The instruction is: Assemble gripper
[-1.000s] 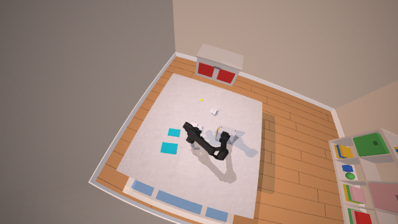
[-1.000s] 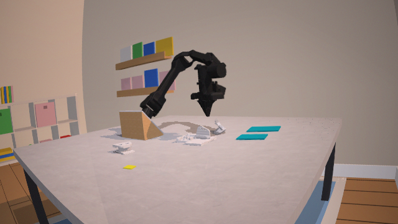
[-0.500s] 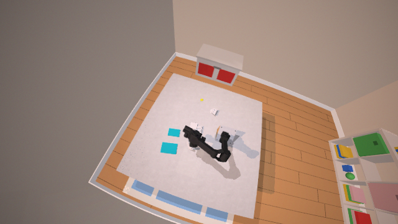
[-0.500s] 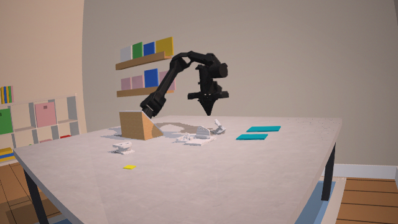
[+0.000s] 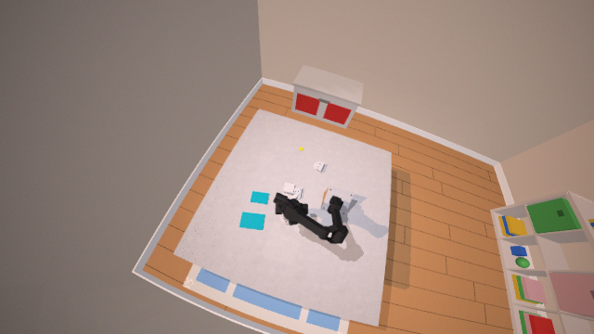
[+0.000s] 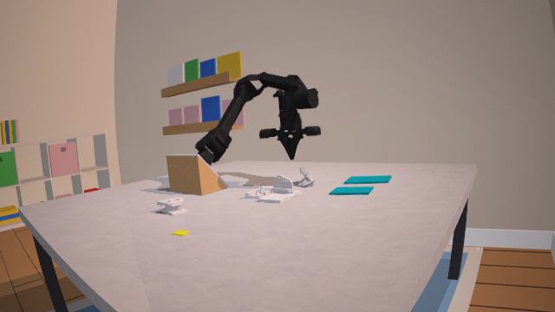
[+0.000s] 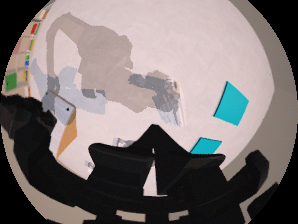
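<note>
My gripper point(image 6: 291, 157) point(image 7: 154, 127) is shut and empty, fingertips pointing down above the table, over the white parts. A flat white square piece point(image 5: 289, 188) point(image 6: 276, 199) lies beside a low white piece with small raised details point(image 6: 258, 193). A curved white piece point(image 6: 284, 185) stands upright at them; whether it sits on a pin is not clear. Another white piece, jaw-like point(image 6: 306, 178) point(image 7: 179, 106), lies apart, tilted, mostly hidden by the arm in the top view. A small white part point(image 5: 319, 166) point(image 6: 172, 205) lies separately. Which part is the housing plate I cannot tell.
Two teal pads point(image 5: 259, 198) point(image 5: 252, 221) point(image 6: 368, 179) point(image 6: 351, 191) point(image 7: 231, 103) point(image 7: 206, 145) lie beside the parts. A wooden wedge point(image 6: 186, 174) point(image 7: 68, 137) stands by the arm's base. A yellow square point(image 5: 301, 148) point(image 6: 180, 232) lies near the small separate part.
</note>
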### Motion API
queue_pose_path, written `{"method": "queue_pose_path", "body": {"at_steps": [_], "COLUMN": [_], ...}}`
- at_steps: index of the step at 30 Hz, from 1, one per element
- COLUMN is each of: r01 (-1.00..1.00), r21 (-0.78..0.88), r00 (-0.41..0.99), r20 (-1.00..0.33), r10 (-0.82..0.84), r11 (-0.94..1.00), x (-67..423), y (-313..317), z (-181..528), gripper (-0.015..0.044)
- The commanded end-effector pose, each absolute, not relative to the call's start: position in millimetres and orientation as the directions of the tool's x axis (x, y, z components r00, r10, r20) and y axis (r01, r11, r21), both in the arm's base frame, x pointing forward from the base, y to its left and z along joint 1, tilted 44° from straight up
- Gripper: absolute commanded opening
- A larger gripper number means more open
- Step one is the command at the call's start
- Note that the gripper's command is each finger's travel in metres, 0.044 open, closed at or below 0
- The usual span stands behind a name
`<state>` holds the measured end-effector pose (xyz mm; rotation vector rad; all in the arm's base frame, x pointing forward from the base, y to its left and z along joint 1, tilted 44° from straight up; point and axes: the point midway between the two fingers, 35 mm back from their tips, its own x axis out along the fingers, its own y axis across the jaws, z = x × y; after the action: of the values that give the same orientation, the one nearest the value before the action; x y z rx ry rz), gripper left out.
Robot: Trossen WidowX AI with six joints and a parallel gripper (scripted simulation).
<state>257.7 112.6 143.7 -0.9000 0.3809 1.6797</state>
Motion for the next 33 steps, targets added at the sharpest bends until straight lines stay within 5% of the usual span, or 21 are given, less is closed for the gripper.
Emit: {"method": "queue_pose_path", "body": {"at_steps": [1,16,33], "r01": [-0.894,-0.668,-0.655], "r21": [-0.258,-0.476,-0.484], "r00": [-0.072,-0.076,-0.076], "r20": [-0.725,-0.72,-0.721], "r10": [0.685,0.689,0.688], "r11": [-0.367,-0.571,-0.58], "x": [253.5,237.0,236.2], "y": [115.8,128.8,141.0], "z": [148.2,163.0,151.1], "gripper": [0.0,0.0,0.0]}}
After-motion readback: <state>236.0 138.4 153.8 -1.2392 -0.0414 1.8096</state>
